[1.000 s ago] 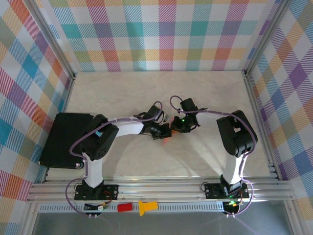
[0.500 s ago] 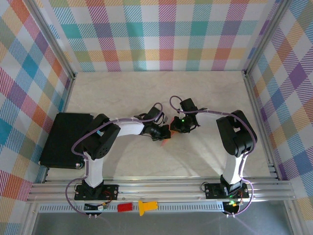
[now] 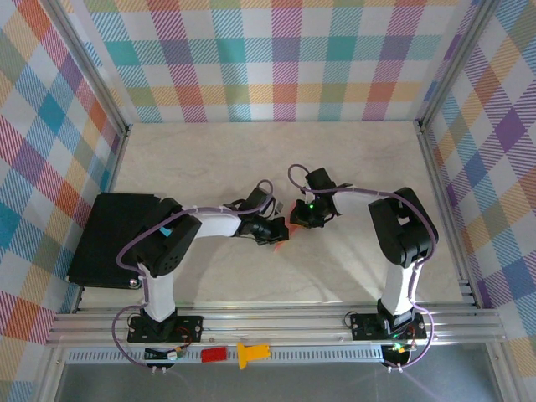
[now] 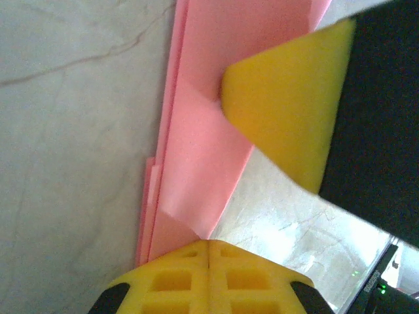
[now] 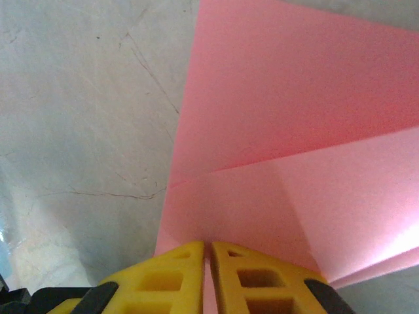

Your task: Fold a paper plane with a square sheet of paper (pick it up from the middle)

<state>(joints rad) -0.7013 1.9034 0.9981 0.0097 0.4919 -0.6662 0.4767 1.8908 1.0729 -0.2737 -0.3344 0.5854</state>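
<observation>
The pink paper (image 5: 281, 118) sat near the middle of the table (image 3: 360, 167), between the two grippers. It already showed several creases and stacked layers along one long edge, so the folding seemed well under way, though the shape was not yet a narrow pointed dart. The left gripper (image 4: 209, 247) was closed, pressing down on one end of the paper. The right gripper (image 5: 207, 248) was slightly open over a creased part. The last folds probably remained.
</observation>
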